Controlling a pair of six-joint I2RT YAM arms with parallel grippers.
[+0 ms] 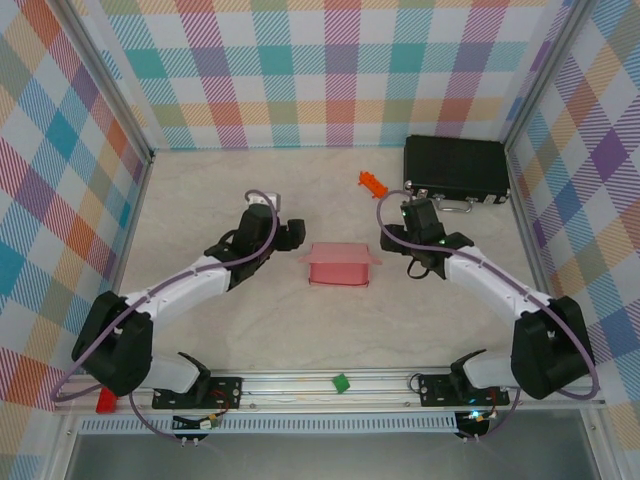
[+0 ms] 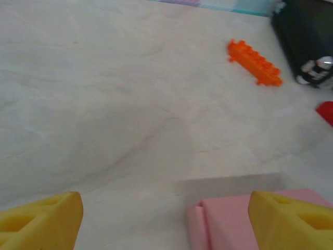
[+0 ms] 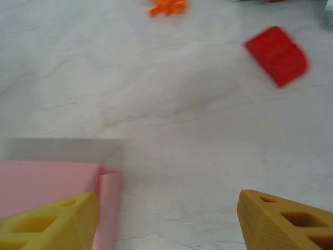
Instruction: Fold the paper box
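Centre of the pale marbled counter is where you've got the pink thin-card paper box: a small raised box with standing walls, a lid still partly open and short flaps poking out at both ends. Your left hand sits just beside its left end, jaws spread wide and empty. On the left wrist view, one yellow finger overlaps the box's corner; I can't tell whether it touches. Your right hand is just beside the right end, also released and holding nothing. Its yellow finger overlaps the box edge and a curled flap, contact unclear. The orange toothed plastic strip lies behind the box. The black hard case is in the far right corner. A small red block lies apart on bare counter.
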